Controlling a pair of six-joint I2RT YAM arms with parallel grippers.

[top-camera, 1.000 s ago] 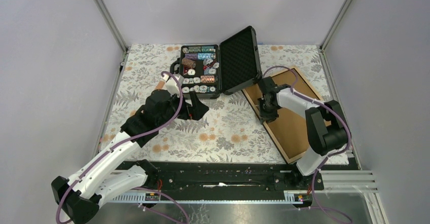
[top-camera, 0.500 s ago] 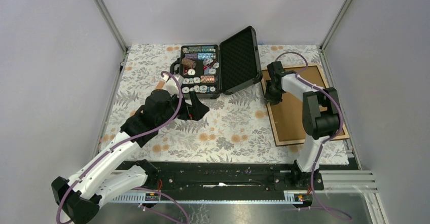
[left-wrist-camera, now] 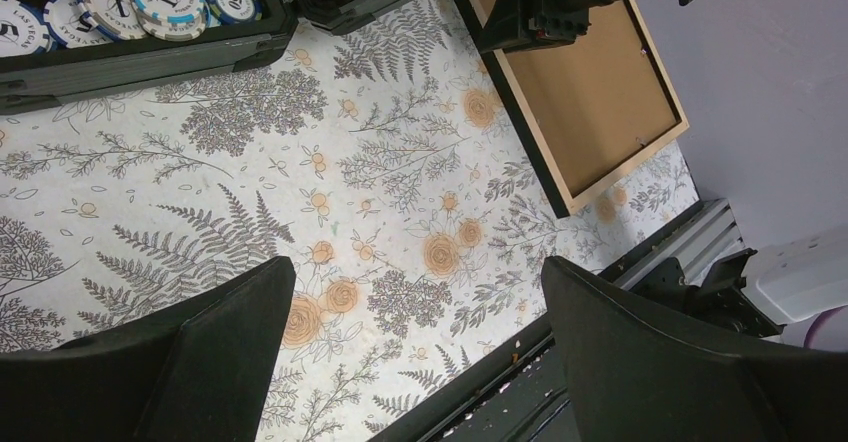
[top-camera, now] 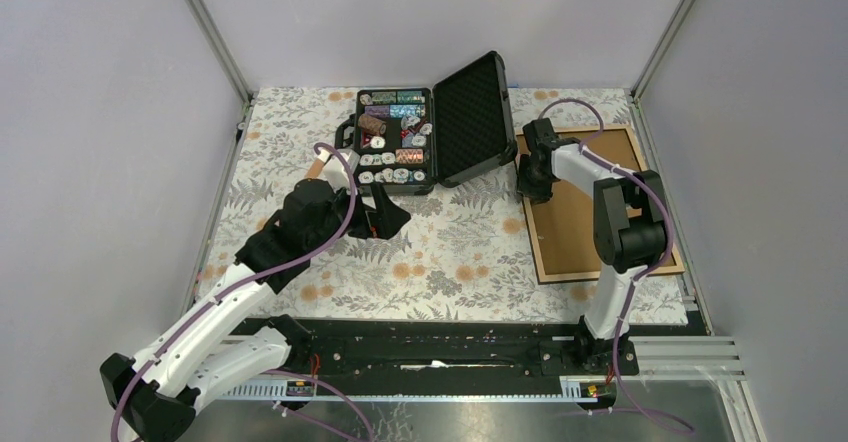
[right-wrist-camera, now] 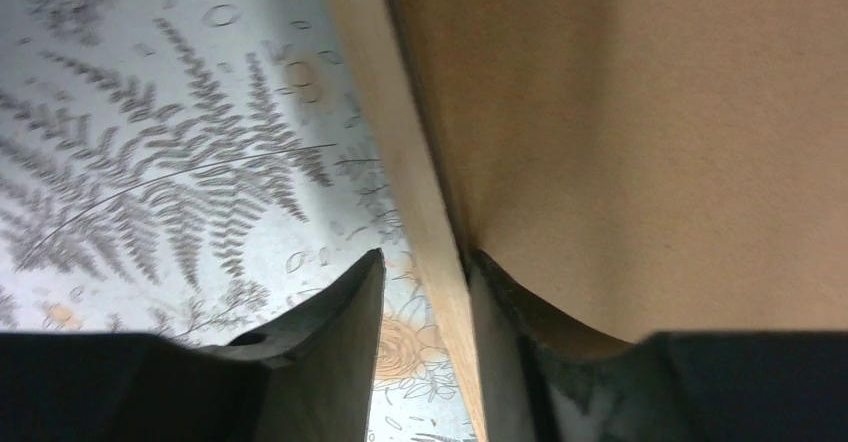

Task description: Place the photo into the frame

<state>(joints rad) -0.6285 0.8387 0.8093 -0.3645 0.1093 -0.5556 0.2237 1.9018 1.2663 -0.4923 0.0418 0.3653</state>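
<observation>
The frame (top-camera: 570, 234) lies back side up at the right of the table, with its light wood rim and brown backing board showing. It also shows in the left wrist view (left-wrist-camera: 590, 102). My right gripper (top-camera: 530, 177) is at the frame's left edge near the far corner. In the right wrist view its fingers (right-wrist-camera: 425, 262) straddle the wood rim (right-wrist-camera: 415, 182), one on the board side against it and one on the cloth side with a small gap. My left gripper (top-camera: 385, 212) is open and empty above the floral cloth (left-wrist-camera: 415, 292). The photo is not in view.
An open black case of poker chips (top-camera: 395, 142) stands at the back centre, and its raised lid (top-camera: 475, 117) is close to the frame's far left corner. The chips also show in the left wrist view (left-wrist-camera: 130, 7). A black rail (top-camera: 440, 347) runs along the near edge.
My right gripper swung the frame from a diagonal lie to nearly square with the table, farther back and right. Since half a second ago it has barely shifted. The left arm stays still.
</observation>
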